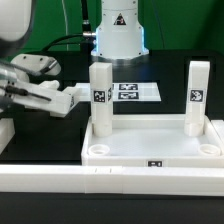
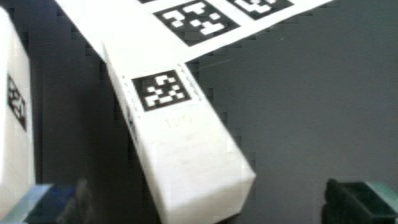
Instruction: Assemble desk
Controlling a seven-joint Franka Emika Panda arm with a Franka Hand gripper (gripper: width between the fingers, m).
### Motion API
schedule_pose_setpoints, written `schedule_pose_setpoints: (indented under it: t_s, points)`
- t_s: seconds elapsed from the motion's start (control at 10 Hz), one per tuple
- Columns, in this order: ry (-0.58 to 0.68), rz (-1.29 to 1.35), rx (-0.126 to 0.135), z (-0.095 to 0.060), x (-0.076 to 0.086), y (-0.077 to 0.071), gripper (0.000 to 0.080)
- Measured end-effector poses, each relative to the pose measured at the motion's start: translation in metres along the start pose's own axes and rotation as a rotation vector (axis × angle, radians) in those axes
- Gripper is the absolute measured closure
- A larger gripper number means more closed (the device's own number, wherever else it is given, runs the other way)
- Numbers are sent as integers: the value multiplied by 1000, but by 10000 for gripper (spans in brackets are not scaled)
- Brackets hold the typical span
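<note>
Two legs [image 1: 100, 95] stand upright in desk top [image 1: 150, 148], mid-table. Third leg [image 2: 178, 130] lies slanted between fingers of claw [image 2: 210, 205], fully open, gripping nothing. Risk: closing on off-centre leg twists or nudges it.

A: Arm [image 1: 13, 30]?
B: Reaching in low from the exterior view's left, hand lying nearly level.
A: Fingers [image 2: 365, 200]?
B: Spread wide apart, tips pointing toward the exterior view's right.

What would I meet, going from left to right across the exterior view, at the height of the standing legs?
gripper → first standing leg → marker board → second standing leg
</note>
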State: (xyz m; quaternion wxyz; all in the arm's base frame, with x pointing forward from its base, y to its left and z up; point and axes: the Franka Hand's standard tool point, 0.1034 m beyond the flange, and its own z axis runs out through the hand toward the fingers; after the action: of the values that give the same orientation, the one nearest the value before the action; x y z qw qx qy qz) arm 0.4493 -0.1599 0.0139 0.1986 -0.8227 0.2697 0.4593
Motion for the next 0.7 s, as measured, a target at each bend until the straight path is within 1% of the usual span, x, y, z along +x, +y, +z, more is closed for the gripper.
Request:
schedule_pose_setpoints:
  t_s: [0.1,0.2,0.5,0.6,0.7]
  points:
    - [-5,-2,-1,4,2,0,150]
    - [2,-5,-1,6,4,0,150]
    - [-8,0,0,8,6,3,150]
    - [8,-4,-4,5,7,-1,150]
    - [-1,-6,-6,6,6,-1,150]
